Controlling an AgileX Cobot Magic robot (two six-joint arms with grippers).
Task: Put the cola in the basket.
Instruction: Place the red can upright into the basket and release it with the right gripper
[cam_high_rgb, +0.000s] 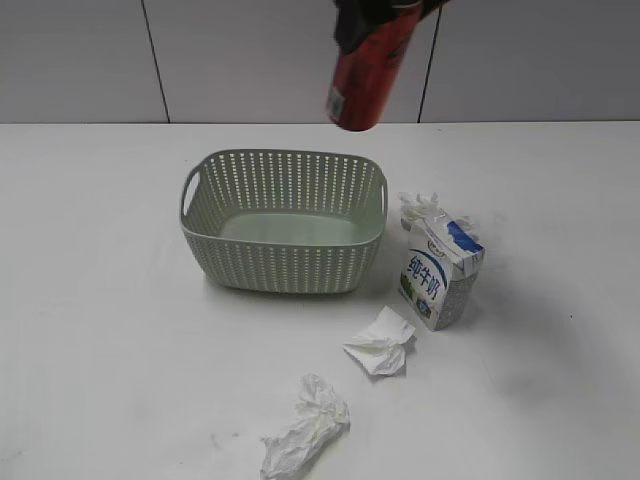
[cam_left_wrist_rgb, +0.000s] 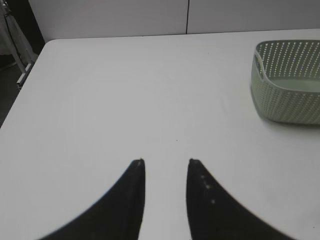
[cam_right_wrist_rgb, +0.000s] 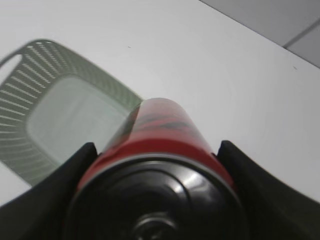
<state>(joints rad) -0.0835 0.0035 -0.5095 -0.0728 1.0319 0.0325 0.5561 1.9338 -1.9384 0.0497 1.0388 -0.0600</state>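
Observation:
The cola (cam_high_rgb: 362, 78), a slim red can, hangs tilted in the air at the top of the exterior view, above and behind the basket's far right part. My right gripper (cam_high_rgb: 372, 18) is shut on its upper end. In the right wrist view the cola (cam_right_wrist_rgb: 162, 130) fills the space between the two black fingers, with the basket (cam_right_wrist_rgb: 30, 90) below to the left. The pale green basket (cam_high_rgb: 283, 222) stands empty on the table; it also shows in the left wrist view (cam_left_wrist_rgb: 287, 85). My left gripper (cam_left_wrist_rgb: 165, 162) is open and empty over bare table, left of the basket.
A white-and-blue milk carton (cam_high_rgb: 440, 272) stands right of the basket. Crumpled white paper (cam_high_rgb: 420, 208) (cam_high_rgb: 382, 342) lies behind the carton, in front of the basket and near the front edge (cam_high_rgb: 305, 425). The table's left edge (cam_left_wrist_rgb: 20, 92) shows in the left wrist view.

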